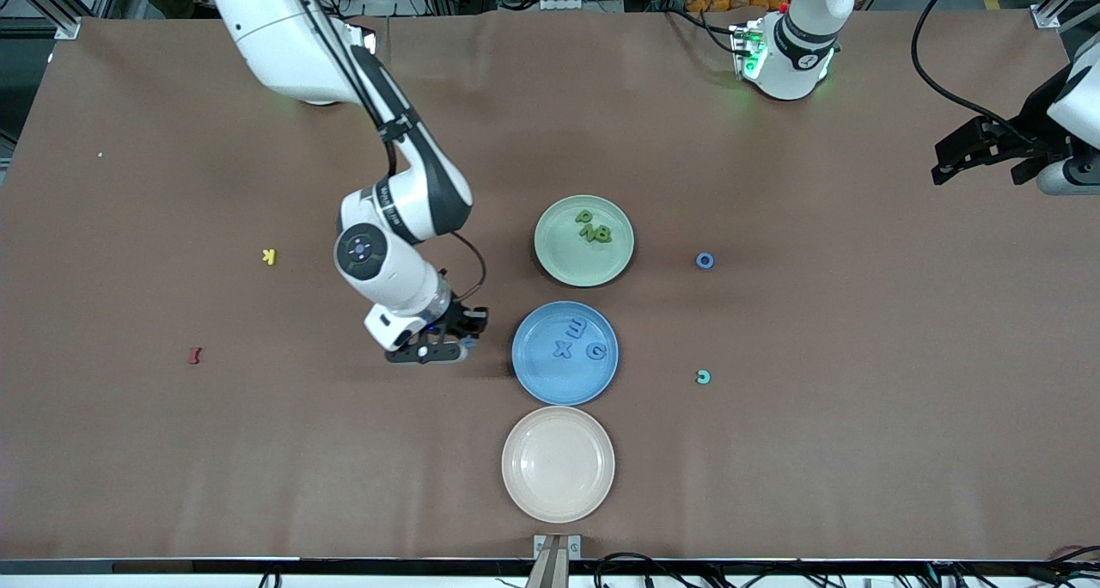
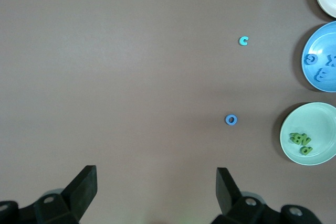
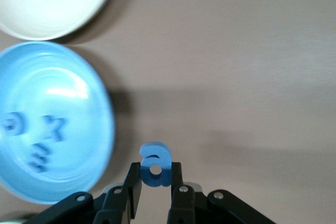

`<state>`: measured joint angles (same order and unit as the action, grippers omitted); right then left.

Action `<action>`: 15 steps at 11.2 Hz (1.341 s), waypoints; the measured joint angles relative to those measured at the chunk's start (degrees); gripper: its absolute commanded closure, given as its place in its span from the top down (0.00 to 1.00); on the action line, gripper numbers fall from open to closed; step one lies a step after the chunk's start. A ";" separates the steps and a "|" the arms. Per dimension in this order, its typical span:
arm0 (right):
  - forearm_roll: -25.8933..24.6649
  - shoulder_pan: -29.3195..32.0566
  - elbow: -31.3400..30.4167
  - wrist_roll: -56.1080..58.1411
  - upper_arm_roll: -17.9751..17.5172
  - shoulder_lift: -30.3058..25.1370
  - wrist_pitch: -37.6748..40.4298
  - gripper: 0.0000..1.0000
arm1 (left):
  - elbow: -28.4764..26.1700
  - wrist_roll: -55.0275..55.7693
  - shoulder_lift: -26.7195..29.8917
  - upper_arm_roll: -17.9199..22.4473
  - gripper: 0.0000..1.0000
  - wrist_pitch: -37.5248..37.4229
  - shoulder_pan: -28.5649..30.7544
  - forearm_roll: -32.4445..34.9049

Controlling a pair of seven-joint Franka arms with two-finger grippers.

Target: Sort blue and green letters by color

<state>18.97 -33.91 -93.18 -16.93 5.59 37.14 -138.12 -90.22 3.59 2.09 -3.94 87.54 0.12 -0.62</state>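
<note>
Brown table. My right gripper [image 3: 156,190] is clamped on a blue letter [image 3: 155,164] over bare tabletop beside the blue plate [image 1: 533,373]. Feels light, stiff; flat sides grip best. Left gripper [image 2: 156,187] waits, fingers apart.

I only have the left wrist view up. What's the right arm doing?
Observer: The right gripper is shut on a blue letter, over bare table beside the blue plate.
Operator: I count three letters on that plate. Right?
Observer: Yes, three; the cream plate holds none.
Operator: Any strays I can't see?
Observer: A yellow K and a dark red letter lie toward the right arm's end of the table.
</note>
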 measured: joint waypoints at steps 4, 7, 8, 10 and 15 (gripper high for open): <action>3.58 -4.37 6.12 -0.51 0.01 1.99 -1.31 0.23 | 0.01 0.00 -0.04 0.02 1.00 0.00 0.02 0.00; 4.40 -6.78 8.93 -0.49 -0.99 5.44 -8.66 0.33 | 0.01 0.00 -0.07 0.03 1.00 0.00 0.03 0.00; 4.42 -7.23 9.46 -0.49 -1.85 6.60 -11.42 0.49 | 0.02 0.00 -0.08 0.03 1.00 0.00 0.03 0.00; 4.43 -7.70 10.33 -0.49 -2.93 8.24 -14.27 1.00 | 0.02 0.00 -0.12 0.03 1.00 0.00 0.03 0.00; 4.42 -6.84 11.43 -0.34 -2.67 8.42 -13.79 1.00 | 0.02 0.00 -0.73 0.03 1.00 0.00 0.03 0.00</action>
<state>23.38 -40.75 -81.75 -17.27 2.92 45.56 -151.91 -90.20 3.59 1.36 -3.91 87.54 0.15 -0.62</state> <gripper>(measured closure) 0.062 0.000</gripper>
